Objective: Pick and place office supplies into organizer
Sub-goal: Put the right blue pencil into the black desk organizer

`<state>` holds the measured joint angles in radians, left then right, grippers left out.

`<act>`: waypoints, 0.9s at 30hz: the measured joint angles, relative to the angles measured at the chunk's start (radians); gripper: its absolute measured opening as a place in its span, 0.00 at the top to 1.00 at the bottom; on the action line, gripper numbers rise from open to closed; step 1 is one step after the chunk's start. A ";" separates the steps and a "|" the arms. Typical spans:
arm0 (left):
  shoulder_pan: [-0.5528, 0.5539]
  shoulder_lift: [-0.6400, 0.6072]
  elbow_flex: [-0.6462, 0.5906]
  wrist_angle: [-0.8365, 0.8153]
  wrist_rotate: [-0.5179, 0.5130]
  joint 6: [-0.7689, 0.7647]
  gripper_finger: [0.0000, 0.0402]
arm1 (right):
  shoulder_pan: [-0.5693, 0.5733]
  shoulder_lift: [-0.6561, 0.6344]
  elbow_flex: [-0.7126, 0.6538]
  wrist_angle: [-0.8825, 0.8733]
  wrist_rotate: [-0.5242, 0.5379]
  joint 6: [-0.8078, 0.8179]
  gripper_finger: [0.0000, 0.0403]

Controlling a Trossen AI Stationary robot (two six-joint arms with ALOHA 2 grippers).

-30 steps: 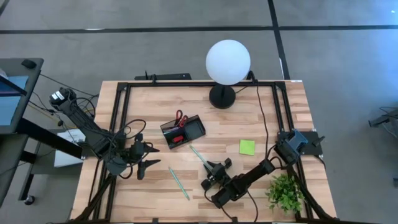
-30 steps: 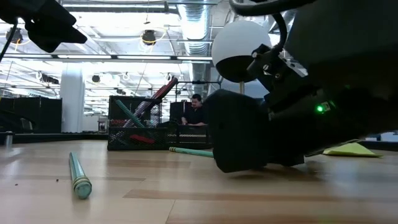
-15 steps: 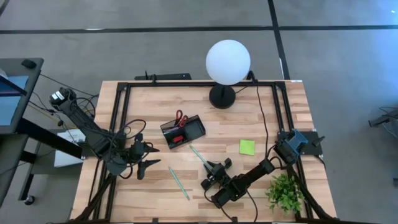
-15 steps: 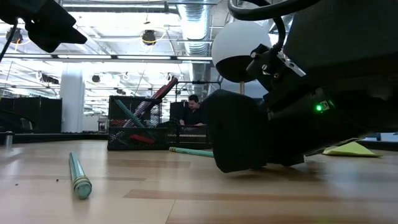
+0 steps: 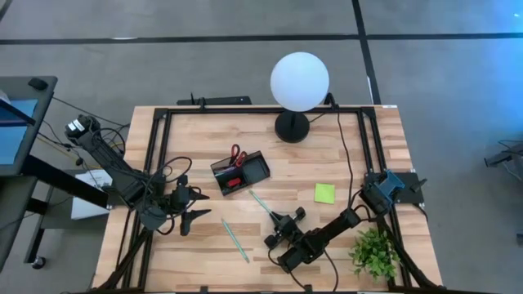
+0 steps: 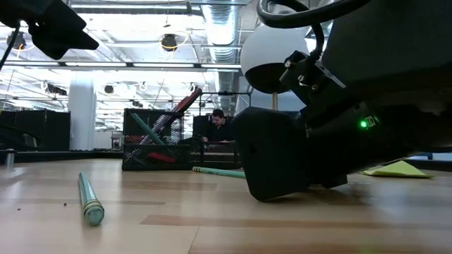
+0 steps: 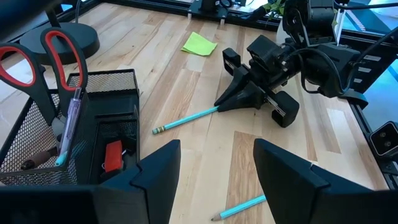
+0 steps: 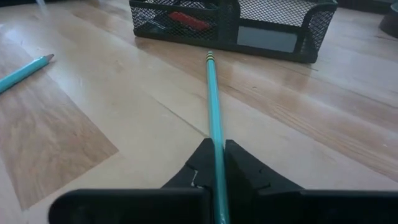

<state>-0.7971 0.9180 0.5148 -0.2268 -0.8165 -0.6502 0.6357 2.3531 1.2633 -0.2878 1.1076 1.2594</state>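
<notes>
The teal pencil (image 8: 214, 112) lies flat on the worktop (image 5: 359, 155), one end pinched between the fingers of the right end effector (image 8: 216, 163), the other end pointing at the black mesh organizer (image 8: 273, 25) without touching it. Both wrist views show that pinch plainly: the two dark fingers meet on the shaft. In the high view the same pencil (image 5: 261, 204) runs from just off the organizer's (image 5: 241, 173) 5 o'clock corner to the right end effector (image 5: 280, 229), which sits low near the worktop's 6 o'clock edge, its arm stretched out flat towards the 3 o'clock edge. In the low view that arm's bulk fills the picture's right side and hides the grip.

A second teal pencil (image 5: 234, 240) lies loose at about 7 o'clock of the organizer, well apart from it. The lime-green sticky pad (image 5: 324, 193) lies at the organizer's 3 o'clock.

The left wrist view looks into the organizer (image 7: 102, 93): red-handled scissors (image 7: 46, 65) and a pen (image 7: 69, 127) stand in one compartment, and a small red block (image 7: 112, 155) lies in the next.

The left end effector (image 5: 189, 211) waits at the organizer's 8 o'clock, fingers spread wide, gripping nothing.
</notes>
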 joint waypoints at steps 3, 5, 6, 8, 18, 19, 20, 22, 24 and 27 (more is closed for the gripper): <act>0.000 0.000 0.000 0.000 0.000 0.000 0.50 | 0.000 0.000 0.000 0.002 0.000 0.000 0.96; 0.000 0.000 0.000 0.000 0.000 0.000 0.50 | 0.000 0.000 0.000 0.005 0.000 0.010 0.96; 0.000 0.000 0.000 0.000 0.000 0.000 0.50 | 0.001 0.000 0.000 0.005 0.000 0.018 0.96; 0.000 0.000 0.000 0.000 0.000 0.000 0.50 | 0.012 0.000 0.002 0.003 0.001 0.024 0.98; 0.000 0.000 0.000 0.000 0.002 -0.009 0.50 | 0.029 0.000 0.077 -0.077 0.034 0.026 0.96; 0.000 0.000 0.000 0.000 0.010 -0.009 0.50 | 0.028 -0.002 0.077 -0.078 0.031 0.022 0.97; 0.000 0.000 0.000 0.000 0.018 -0.009 0.50 | 0.028 -0.007 0.077 -0.078 0.030 0.018 0.97; 0.000 0.000 0.000 0.000 0.023 0.006 0.50 | 0.028 -0.021 0.076 -0.085 0.023 -0.003 0.98; 0.000 0.000 0.000 -0.002 0.024 0.051 0.50 | 0.031 -0.029 0.075 -0.086 0.023 -0.012 0.98; 0.000 0.000 0.000 -0.002 0.023 0.104 0.50 | 0.032 -0.036 0.075 -0.083 0.024 -0.014 0.97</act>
<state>-0.7971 0.9180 0.5148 -0.2285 -0.7933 -0.5460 0.6678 2.3173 1.3380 -0.3711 1.1312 1.2449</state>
